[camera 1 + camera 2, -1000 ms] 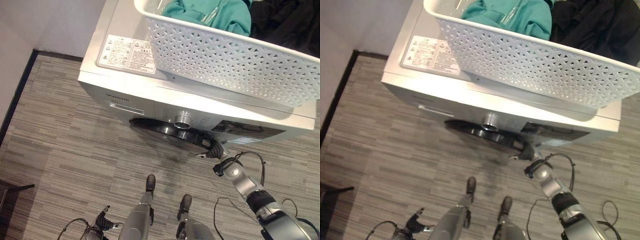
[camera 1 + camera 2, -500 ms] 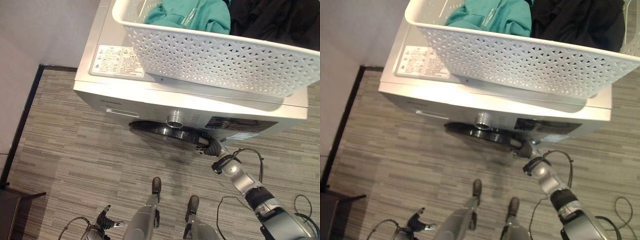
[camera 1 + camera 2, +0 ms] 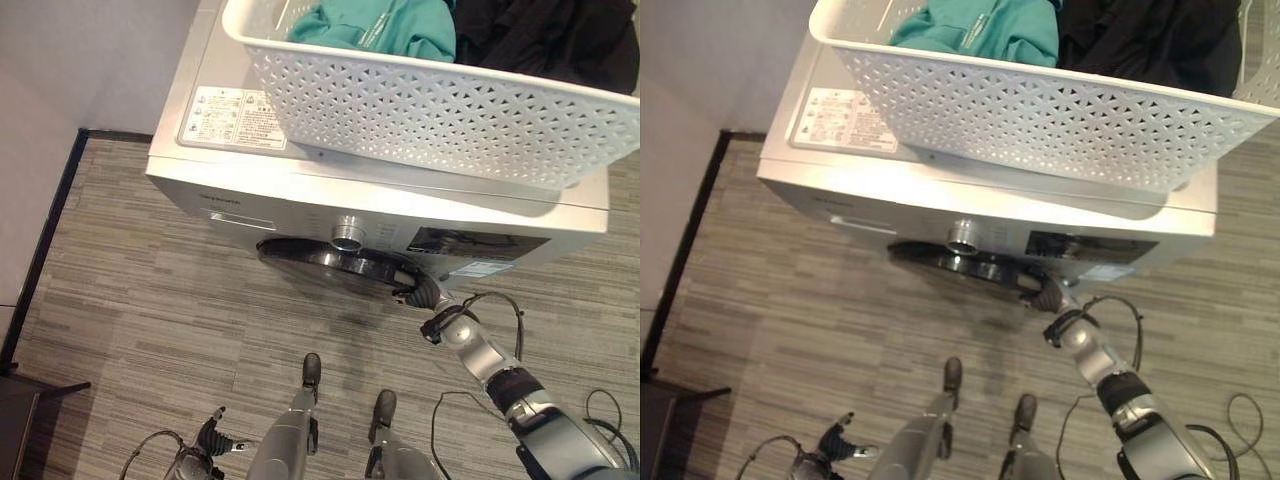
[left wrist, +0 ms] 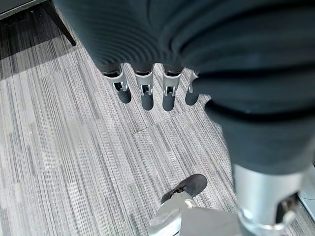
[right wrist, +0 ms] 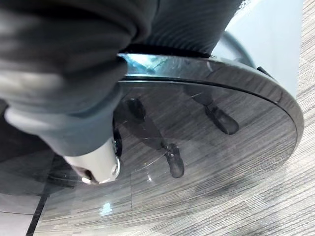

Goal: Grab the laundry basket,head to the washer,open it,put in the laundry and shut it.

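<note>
The white washer [image 3: 260,190] stands before me with the white lattice laundry basket [image 3: 430,110] on its top. In the basket lie a teal garment [image 3: 390,25] and a black garment [image 3: 540,35]. The round dark glass door [image 3: 330,262] sits low on the washer's front, and it also shows up close as the door [image 5: 221,128] in the right wrist view. My right hand [image 3: 425,293] is at the door's right rim, its fingers hidden behind the edge. My left hand [image 3: 212,438] hangs low over the floor with straight fingers [image 4: 142,91], holding nothing.
A silver control knob [image 3: 348,233] and a dark display panel [image 3: 470,242] sit above the door. A wall with a dark skirting strip [image 3: 45,230] runs along the left. A dark piece of furniture [image 3: 30,420] stands at the lower left on the striped grey carpet [image 3: 150,320].
The whole picture has shifted, so the camera moved. My right hand stays at the door's right rim. The left hand still hangs low.
</note>
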Motion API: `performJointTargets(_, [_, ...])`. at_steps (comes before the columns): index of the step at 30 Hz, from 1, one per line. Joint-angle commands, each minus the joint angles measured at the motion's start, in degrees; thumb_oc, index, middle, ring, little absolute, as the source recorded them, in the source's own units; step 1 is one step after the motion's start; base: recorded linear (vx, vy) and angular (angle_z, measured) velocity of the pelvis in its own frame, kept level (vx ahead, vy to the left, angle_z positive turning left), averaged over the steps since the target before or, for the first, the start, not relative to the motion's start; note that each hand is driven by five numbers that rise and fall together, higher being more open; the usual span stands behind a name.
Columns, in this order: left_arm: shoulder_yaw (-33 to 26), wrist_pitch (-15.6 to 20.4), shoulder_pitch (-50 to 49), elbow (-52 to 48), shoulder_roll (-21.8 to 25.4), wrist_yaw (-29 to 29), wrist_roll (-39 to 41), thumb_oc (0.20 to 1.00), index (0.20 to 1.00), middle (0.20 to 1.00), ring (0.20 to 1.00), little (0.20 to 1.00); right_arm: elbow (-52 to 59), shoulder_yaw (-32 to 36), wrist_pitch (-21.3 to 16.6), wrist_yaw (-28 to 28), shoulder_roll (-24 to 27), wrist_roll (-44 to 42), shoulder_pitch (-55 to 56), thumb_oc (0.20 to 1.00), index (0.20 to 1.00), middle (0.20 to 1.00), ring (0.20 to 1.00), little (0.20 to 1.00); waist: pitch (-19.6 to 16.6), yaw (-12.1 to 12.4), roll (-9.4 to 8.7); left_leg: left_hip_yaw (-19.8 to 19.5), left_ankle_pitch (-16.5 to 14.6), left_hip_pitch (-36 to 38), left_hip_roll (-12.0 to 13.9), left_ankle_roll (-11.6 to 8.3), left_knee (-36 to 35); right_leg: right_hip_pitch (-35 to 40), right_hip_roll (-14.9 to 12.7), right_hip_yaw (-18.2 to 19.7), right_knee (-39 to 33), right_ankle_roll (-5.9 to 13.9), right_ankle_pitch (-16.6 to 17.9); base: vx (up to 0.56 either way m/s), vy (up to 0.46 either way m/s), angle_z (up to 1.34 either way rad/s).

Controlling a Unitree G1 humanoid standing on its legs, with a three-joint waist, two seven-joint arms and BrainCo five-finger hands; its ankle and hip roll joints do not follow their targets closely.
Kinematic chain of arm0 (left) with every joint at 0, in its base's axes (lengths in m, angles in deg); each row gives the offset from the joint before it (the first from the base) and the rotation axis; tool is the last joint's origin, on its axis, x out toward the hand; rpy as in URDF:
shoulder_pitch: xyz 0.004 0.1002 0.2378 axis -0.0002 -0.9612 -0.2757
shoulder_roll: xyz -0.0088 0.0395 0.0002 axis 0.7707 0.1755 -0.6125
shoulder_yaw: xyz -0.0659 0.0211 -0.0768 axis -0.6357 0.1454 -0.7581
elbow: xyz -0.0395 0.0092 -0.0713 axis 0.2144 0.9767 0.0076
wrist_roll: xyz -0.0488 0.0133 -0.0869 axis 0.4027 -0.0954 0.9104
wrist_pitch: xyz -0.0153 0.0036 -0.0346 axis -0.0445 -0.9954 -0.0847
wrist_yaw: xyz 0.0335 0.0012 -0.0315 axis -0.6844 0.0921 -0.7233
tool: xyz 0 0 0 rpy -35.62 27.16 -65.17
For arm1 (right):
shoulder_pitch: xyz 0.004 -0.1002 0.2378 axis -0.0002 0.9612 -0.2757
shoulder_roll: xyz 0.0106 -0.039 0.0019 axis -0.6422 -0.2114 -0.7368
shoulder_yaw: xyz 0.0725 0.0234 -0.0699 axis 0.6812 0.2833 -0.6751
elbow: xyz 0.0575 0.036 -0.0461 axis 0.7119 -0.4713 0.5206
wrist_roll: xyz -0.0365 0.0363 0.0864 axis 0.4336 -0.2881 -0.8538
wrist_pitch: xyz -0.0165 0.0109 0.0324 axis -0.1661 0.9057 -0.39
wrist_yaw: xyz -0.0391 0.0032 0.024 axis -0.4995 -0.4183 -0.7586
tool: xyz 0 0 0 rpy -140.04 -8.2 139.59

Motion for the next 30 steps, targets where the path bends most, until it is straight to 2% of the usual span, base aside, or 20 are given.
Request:
performJointTargets(1, [-0.5, -0.8, 0.8, 1.4, 1.2, -0.5, 0.8, 1.000, 1.000, 1.000, 1.000, 1.000, -4.6, -6.8, 2.0, 7.3, -8.4, -1.7, 1.9, 0.200, 0.200, 0.200, 0.200, 0.200, 1.2, 3.4, -3.54, -2.4, -0.4, 0.5, -2.9, -1.66, -0.8, -6.5, -6.8, 2.3, -0.2, 3.89, 9.8, -0.03, 0.009, -0.01])
performJointTargets(5, [-1.4, -1.3, 1.0, 1.5, 1.4, -0.7, 0.7, 1.000, 1.000, 1.000, 1.000, 1.000, -4.0, -6.7, 2.4, 7.8, -9.4, -1.3, 6.1, 0.200, 0.200, 0.200, 0.200, 0.200, 1.3, 2.9, -3.77, -2.4, -0.4, 0.7, -2.8, -1.66, -0.8, -6.1, -6.7, 2.3, -0.2, 3.84, 9.7, -0.01, 0.003, 0.00])
performJointTargets(7, [-2.4, -1.8, 0.6, 2.4, 1.1, -0.7, 0.4, 1.000, 1.000, 1.000, 1.000, 1.000, -1.6, -7.6, 2.2, 10.4, -10.6, -1.5, 12.3, 0.200, 0.200, 0.200, 0.200, 0.200, 1.2, 2.3, -3.95, -2.6, -0.5, 1.4, -2.8, -1.65, -0.8, -5.3, -6.6, 2.0, -0.2, 3.72, 9.3, 0.00, 0.000, 0.00])
performJointTargets(17, [-2.8, -2.1, -0.4, 3.7, 0.4, -0.8, 0.1, 1.000, 1.000, 1.000, 1.000, 1.000, 2.3, -10.6, 1.2, 13.6, -10.4, -2.3, 16.9, 0.200, 0.200, 0.200, 0.200, 0.200, 1.6, 1.9, -4.50, -2.6, -0.2, 2.2, -2.4, -1.94, -0.8, -4.4, -6.1, 1.9, -0.2, 3.43, 9.1, -0.03, -0.002, 0.02])
performJointTargets(23, [-3.0, -2.5, -0.6, 5.3, 0.0, -0.8, -0.3, 1.000, 1.000, 1.000, 1.000, 1.000, 3.7, -10.9, 0.8, 13.3, -9.5, -1.0, 16.1, 0.200, 0.200, 0.200, 0.200, 0.200, 1.4, 2.2, -4.79, -2.5, -0.3, 3.4, -1.8, -1.99, -0.8, -3.2, -5.5, 1.9, -0.2, 3.15, 8.7, -0.03, -0.010, 0.00])
performJointTargets(25, [-3.2, -2.5, -1.0, 5.5, -0.1, -0.6, -0.5, 1.000, 1.000, 1.000, 1.000, 1.000, 3.8, -10.8, 0.7, 13.8, -9.3, -1.5, 16.5, 0.824, 0.824, 0.824, 0.824, 0.824, 1.0, 2.3, -4.80, -2.7, -0.1, 3.9, -1.8, -1.92, -0.8, -2.6, -5.4, 1.8, -0.2, 3.08, 8.6, 0.00, 0.000, 0.00])
performJointTargets(26, [-3.3, -2.6, -0.9, 5.7, -0.2, -0.4, -0.6, 1.000, 1.000, 1.000, 1.000, 1.000, 4.3, -10.6, 0.7, 13.9, -9.1, -1.3, 16.7, 1.000, 1.000, 1.000, 1.000, 1.000, 0.7, 2.4, -4.88, -2.8, -0.2, 4.3, -1.7, -1.89, -0.8, -2.1, -5.3, 1.7, -0.2, 3.03, 8.4, 0.00, -0.021, 0.10])
performJointTargets(30, [-3.5, -3.0, -1.2, 7.3, -0.5, -0.2, -1.5, 1.000, 1.000, 1.000, 1.000, 1.000, 5.1, -10.8, 0.8, 13.9, -8.7, 0.7, 17.0, 1.000, 1.000, 1.000, 1.000, 1.000, -0.4, 3.0, -5.10, -3.4, -0.7, 6.5, -1.3, -2.08, -0.8, 0.7, -5.0, 0.8, -0.2, 2.82, 7.4, 0.01, -0.018, 0.14])
